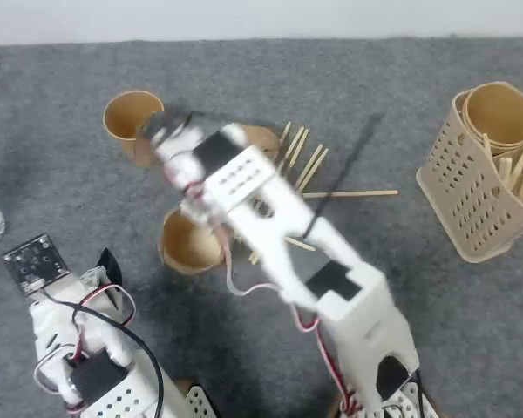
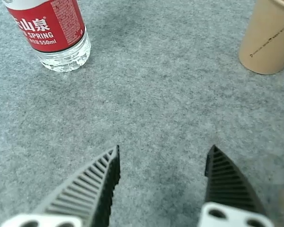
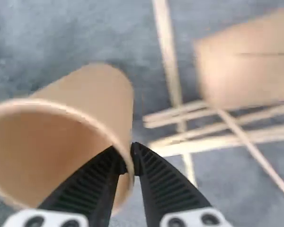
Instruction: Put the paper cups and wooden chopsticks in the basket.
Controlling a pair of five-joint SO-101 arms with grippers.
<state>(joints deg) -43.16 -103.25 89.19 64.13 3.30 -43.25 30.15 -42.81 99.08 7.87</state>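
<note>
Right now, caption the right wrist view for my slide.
Right gripper pinching the rim of a paper cup, wooden chopsticks scattered beyond.

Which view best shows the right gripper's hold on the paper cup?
The right wrist view: the right gripper is shut on the rim of the paper cup, one finger inside, one outside. The high view shows that cup from above, the gripper at its rim. The left wrist view has a standing cup, ungripped.

Paper cups (image 1: 132,115) are tan, the basket (image 1: 462,192) beige (dotted with holes).

Basket (image 1: 458,187), loose chopsticks (image 1: 307,164), paper cups (image 1: 131,115)
</note>
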